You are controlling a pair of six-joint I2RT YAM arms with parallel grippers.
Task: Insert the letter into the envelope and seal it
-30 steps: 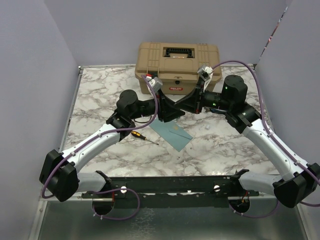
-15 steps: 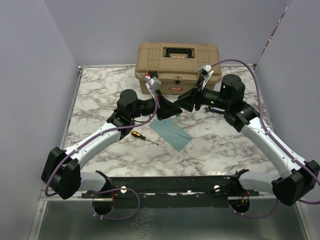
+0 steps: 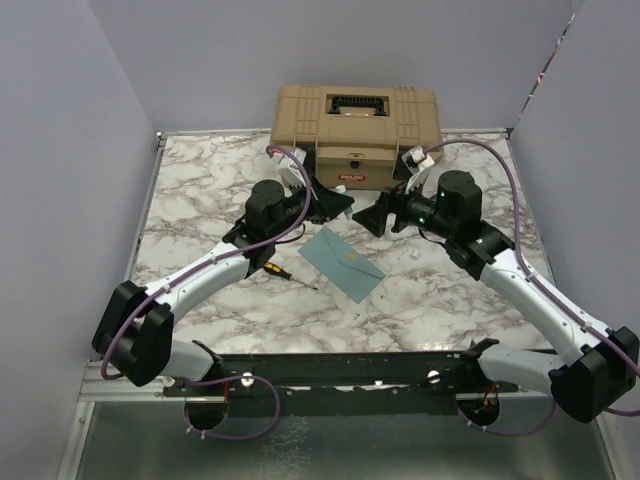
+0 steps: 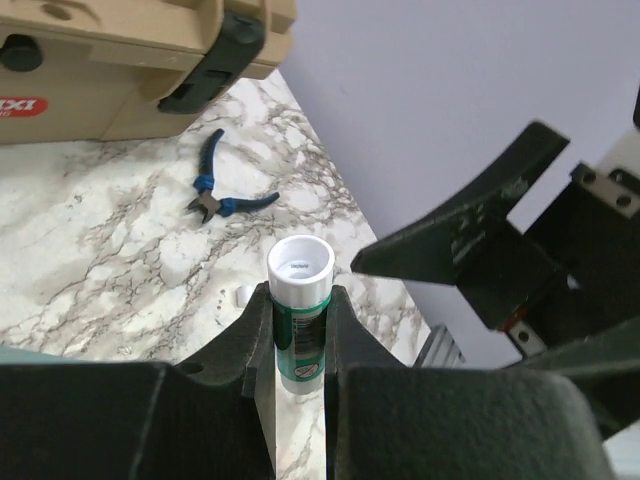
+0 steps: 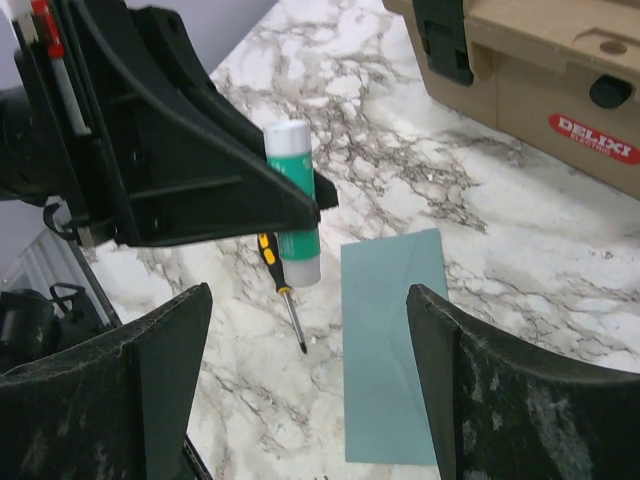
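**Q:** How far along is the task looking?

**A:** The letter is not showing in any view, and the envelope [image 3: 343, 263] is lying flat on the marble worktop [image 3: 200, 180]. So the letter is probably sitting inside already, though the pictures cannot confirm that. Sealing seems to be the step in hand. The left end effector [image 4: 300, 305] is clenching a green and white glue stick [image 5: 288, 150] upright, above the worktop and just beside the envelope. The right end effector [image 5: 308, 300] is hanging released, its fingers spread wide and gripping nothing, facing the left one across the envelope.

**Q:** And how is the envelope looking?

**A:** It is a teal blue-grey rectangle, lying at a slant between the two arms in front of a tan toolbox [image 3: 356, 135]. Faint diagonal fold lines are showing on its upper face. Nothing is pressing on it. Whether the flap is glued down cannot be told. A yellow-handled screwdriver [image 3: 283, 272] is lying just beside its left edge.
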